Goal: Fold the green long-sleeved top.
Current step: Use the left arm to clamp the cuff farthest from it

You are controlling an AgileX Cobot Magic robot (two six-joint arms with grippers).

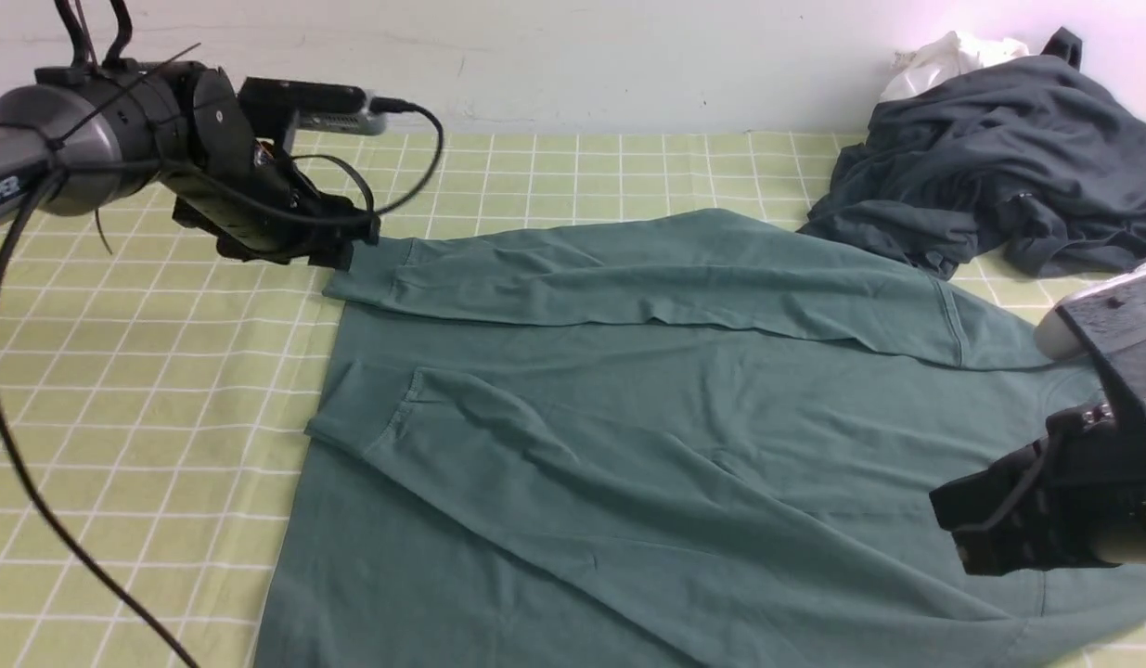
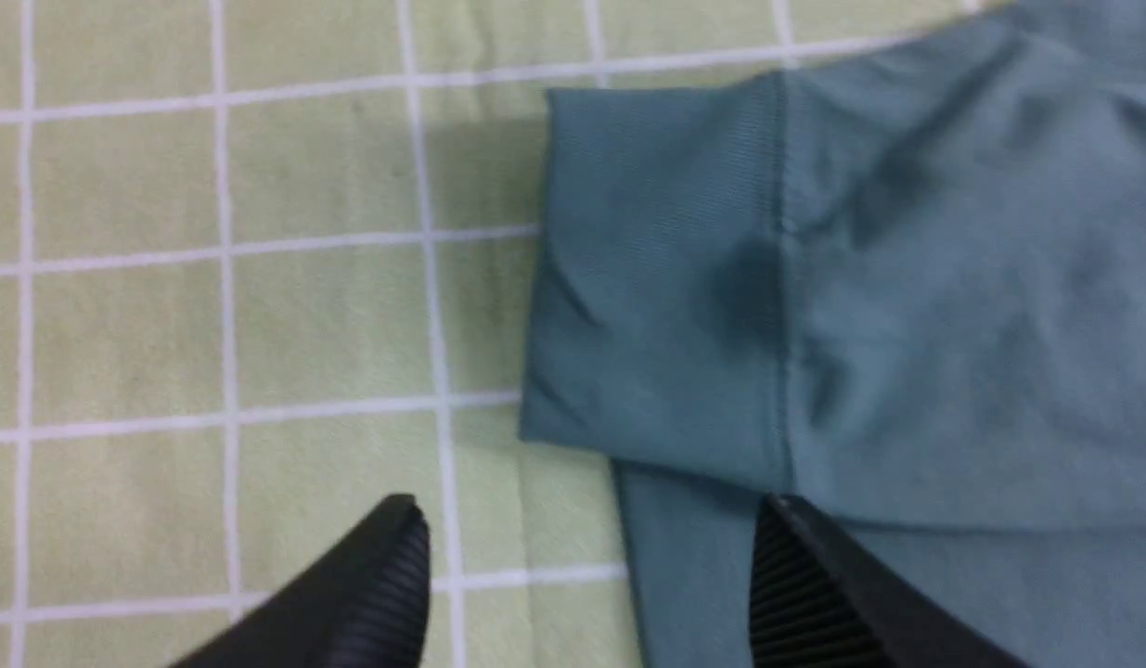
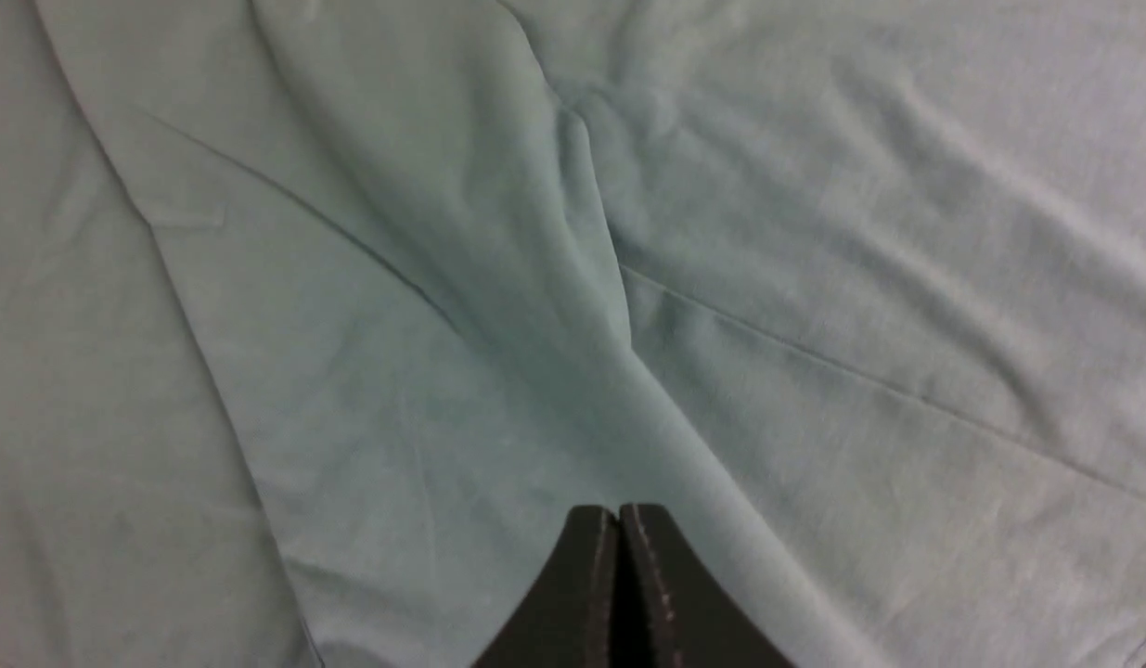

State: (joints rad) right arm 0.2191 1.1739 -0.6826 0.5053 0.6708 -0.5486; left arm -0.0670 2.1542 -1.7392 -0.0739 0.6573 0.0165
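The green long-sleeved top (image 1: 721,399) lies spread over the tablecloth (image 1: 109,371), with its long sides running from the left of the front view toward the right. Both sleeves are laid in across the body. The far sleeve (image 1: 628,278) runs along the top's far edge, its cuff (image 1: 368,274) at the top's far left corner. The near sleeve (image 1: 573,482) slants over the body from the top's left edge toward its near right part, with its cuff (image 1: 354,408) at that left edge, nearer than the other cuff. Small creases cross both sleeves, and the body shows between them.

At the top's far left corner is the left gripper (image 2: 591,557), its fingers standing wide apart with nothing between them; the far sleeve's cuff shows just beyond the fingertips. Over the top's right part is the right gripper (image 3: 619,510), its fingers pressed together, with no cloth seen between them.

Beyond the top's far right part lies a crumpled charcoal-grey garment (image 1: 990,158), heaped up, with a white cloth (image 1: 953,63) at its far side. The tablecloth, pale green with a white grid, shows to the left of the top and beyond it. Behind that stands a pale wall (image 1: 628,65).
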